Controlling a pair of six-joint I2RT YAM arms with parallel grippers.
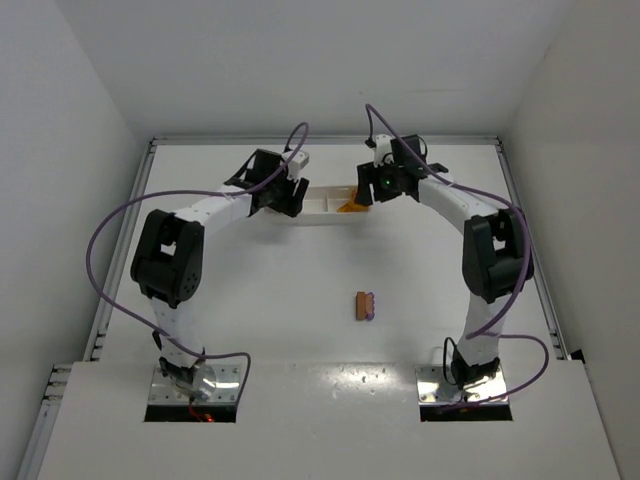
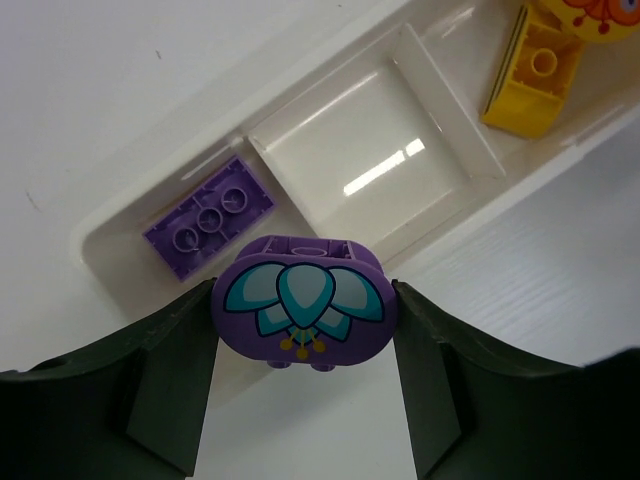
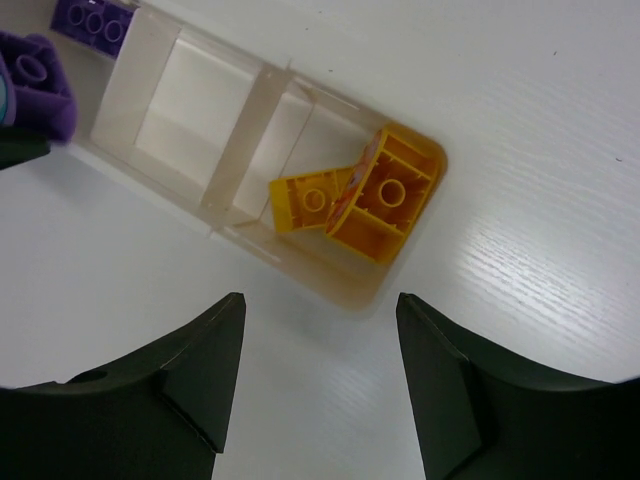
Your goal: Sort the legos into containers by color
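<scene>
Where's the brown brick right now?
Top view: the brown brick lies on the table, right of centre, well clear of the tray at the far side.

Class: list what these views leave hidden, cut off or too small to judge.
Top view: tray ends hidden under left arm and right arm; loose legos too small to count.
Left wrist: patterned yellow piece cut by top edge.
Right wrist: purple brick cut by top edge.

Fixed camera looks down from high behind; wrist cameras (close, from opposite ends) share the white tray.
</scene>
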